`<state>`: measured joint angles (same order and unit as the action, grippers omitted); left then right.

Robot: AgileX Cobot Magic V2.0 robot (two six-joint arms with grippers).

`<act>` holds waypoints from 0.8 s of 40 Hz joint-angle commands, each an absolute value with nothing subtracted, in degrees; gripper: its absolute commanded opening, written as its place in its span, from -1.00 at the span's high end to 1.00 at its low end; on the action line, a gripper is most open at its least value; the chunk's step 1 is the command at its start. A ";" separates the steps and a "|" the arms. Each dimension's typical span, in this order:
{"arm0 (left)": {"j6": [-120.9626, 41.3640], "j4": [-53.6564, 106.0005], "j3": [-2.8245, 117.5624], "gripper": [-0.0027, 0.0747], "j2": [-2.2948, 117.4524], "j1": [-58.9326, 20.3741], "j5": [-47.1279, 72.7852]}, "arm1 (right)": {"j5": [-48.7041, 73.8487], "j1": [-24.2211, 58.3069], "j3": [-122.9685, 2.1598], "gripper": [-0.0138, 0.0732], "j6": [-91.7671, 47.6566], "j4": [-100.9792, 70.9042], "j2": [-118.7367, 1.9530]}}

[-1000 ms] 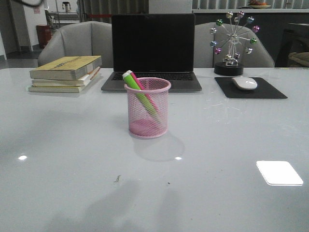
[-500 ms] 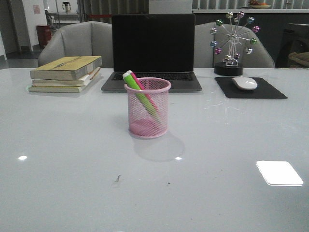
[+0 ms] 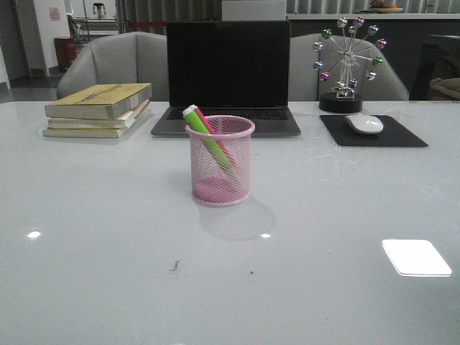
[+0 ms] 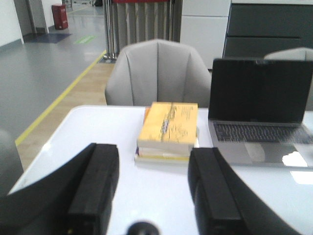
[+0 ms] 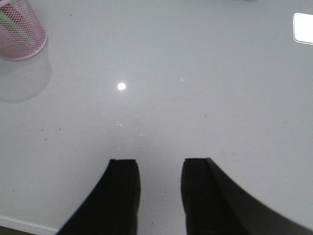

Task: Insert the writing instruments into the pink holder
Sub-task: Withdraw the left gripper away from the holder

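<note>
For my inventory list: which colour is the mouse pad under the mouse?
Black; the mouse pad shows best in the front view.

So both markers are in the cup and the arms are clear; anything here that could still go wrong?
Little, probably. The green marker and pink marker lean against one side of the pink holder, sticking out over its rim, so a knock might tip the light mesh cup. Both the left gripper and right gripper are open, holding nothing.

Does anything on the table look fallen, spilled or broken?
Nothing stands out. The pink wire-mesh pen cup stands upright, with the green highlighter and the pink highlighter leaning inside it.
</note>
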<state>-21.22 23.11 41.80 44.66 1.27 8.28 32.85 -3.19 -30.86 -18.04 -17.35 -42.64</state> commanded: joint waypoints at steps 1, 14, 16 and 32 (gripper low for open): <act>-21.35 24.03 39.32 -0.09 40.74 1.37 6.40 | 28.73 -3.09 -32.43 -0.13 -18.20 -17.70 -42.28; -21.35 24.03 35.07 -0.09 36.99 1.37 11.49 | 28.92 -3.09 -32.43 -0.13 -18.20 -17.70 -42.28; -21.35 24.03 35.07 -0.09 36.99 1.37 11.59 | 28.92 -3.09 -32.43 -0.13 -18.20 -17.70 -42.28; -21.35 24.03 35.07 -0.09 36.99 1.37 11.09 | 28.79 -3.09 -32.43 -0.09 -18.20 -17.70 -42.28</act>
